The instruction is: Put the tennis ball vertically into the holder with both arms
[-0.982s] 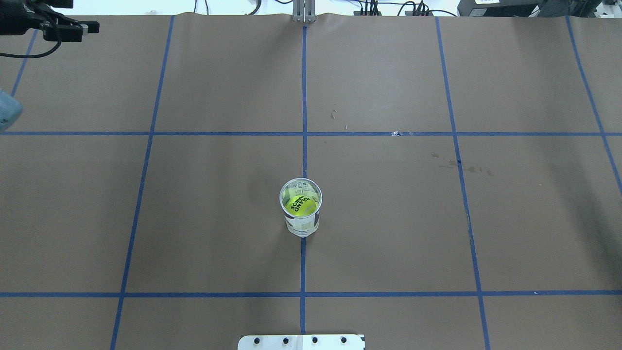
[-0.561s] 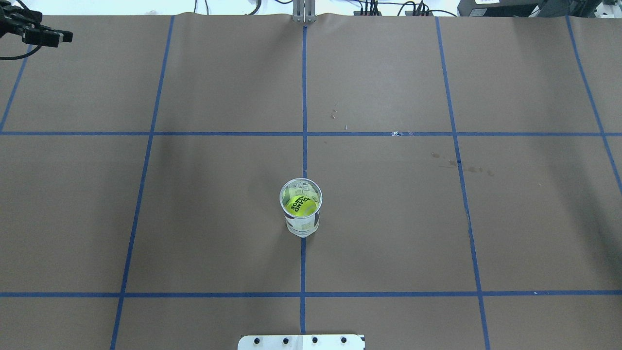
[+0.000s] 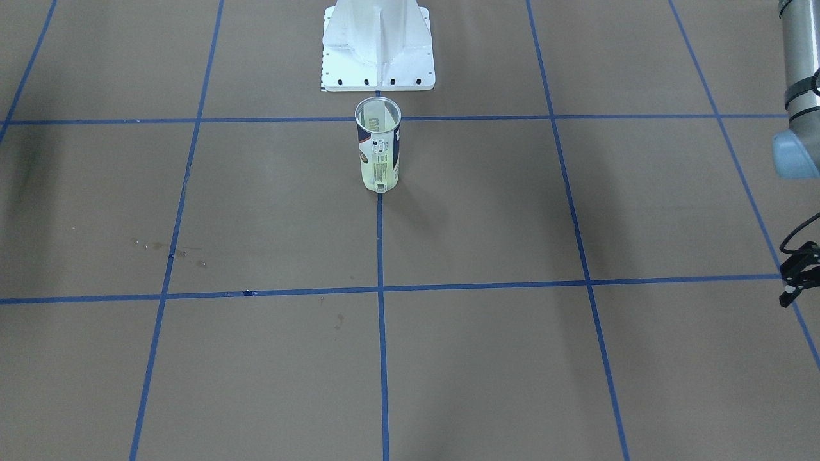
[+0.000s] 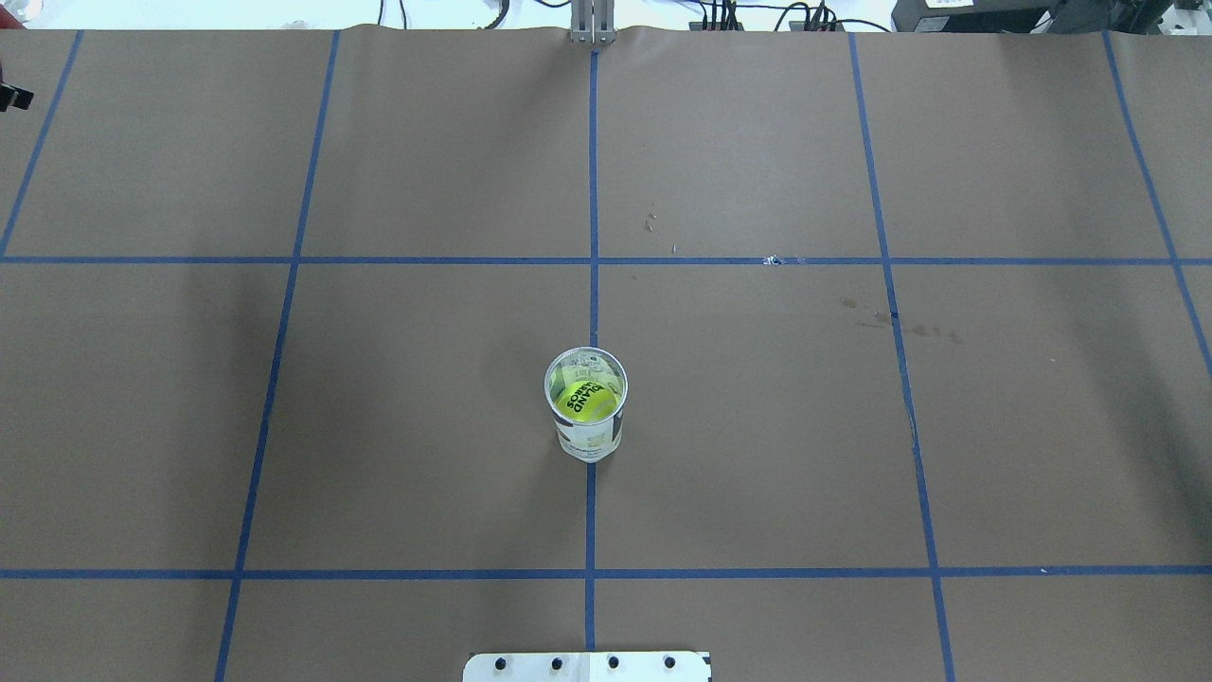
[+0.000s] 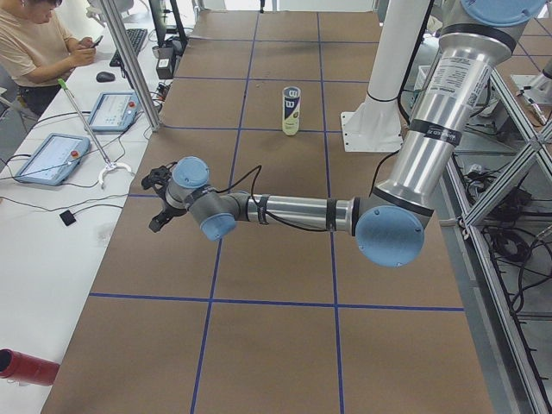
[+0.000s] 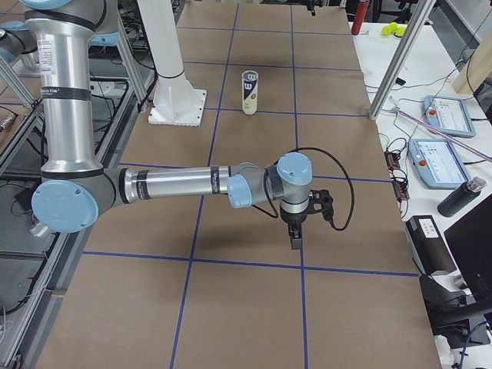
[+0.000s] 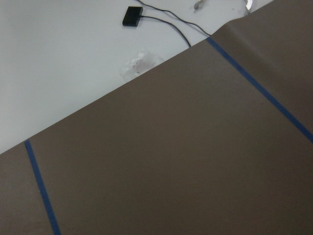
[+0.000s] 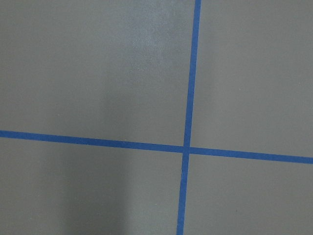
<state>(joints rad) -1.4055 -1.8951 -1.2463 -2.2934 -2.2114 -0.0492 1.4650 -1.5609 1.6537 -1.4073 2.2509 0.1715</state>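
Note:
The clear holder with its white and navy label stands upright at the table's middle, and a yellow tennis ball lies inside it. The holder also shows in the front view and in both side views. My left gripper is far off at the table's left edge, empty, its fingers spread in the left side view. My right gripper hangs low over the table far to the right of the holder. It shows only in the right side view, and it is open.
The white pedestal base is bolted just behind the holder. Blue tape lines cross the brown table cover. A side bench holds control tablets, with a seated person there. A red cylinder lies beside the table.
My left gripper has drawn back to the left and is almost out of the overhead view. The holder and the ball have not moved.

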